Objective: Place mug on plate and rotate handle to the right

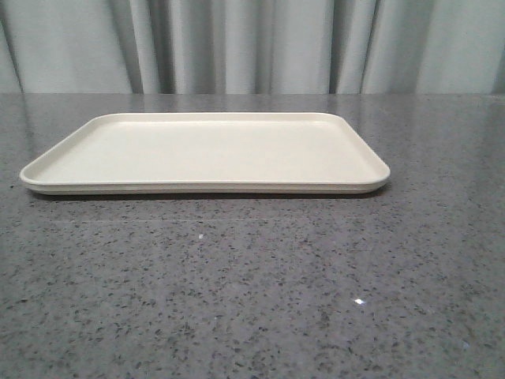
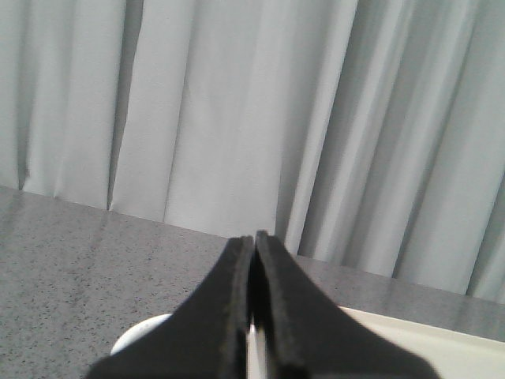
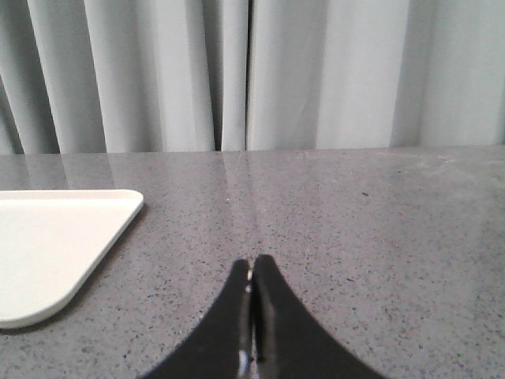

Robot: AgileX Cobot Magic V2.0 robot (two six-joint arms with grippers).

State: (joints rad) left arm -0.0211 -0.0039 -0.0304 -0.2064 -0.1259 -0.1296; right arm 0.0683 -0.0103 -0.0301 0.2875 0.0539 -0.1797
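Plate: cream, rectangular, rounded corners, low raised rim. Flat on grey speckled counter, toward the far side in the front view, long side across the view. Nothing on its surface.

Same plate, right wrist view: two rounded corners visible, off to one side of the right tool, apart from it.

Same plate, left wrist view: a pale strip of rim beyond the left tool, mostly hidden by the fingers.

Mug: not seen in the front view. Small white rounded shape at the edge of the left tool's fingers in the left wrist view; cannot tell whether mug or plate corner. Handle: not visible in any view.

Left tool: black fingers pressed together, only a thin seam between them, nothing pinched. Held above the counter, pointing toward the curtain.

Right tool: black fingers pressed together, tips meeting, nothing pinched. Over bare counter, beside the plate, not touching it.

Neither tool nor arm visible in the front view.

Curtain: pale grey-white, hanging in vertical folds along the far edge of the counter, across all three views.

Counter surface: glossy, small light reflections near the front.
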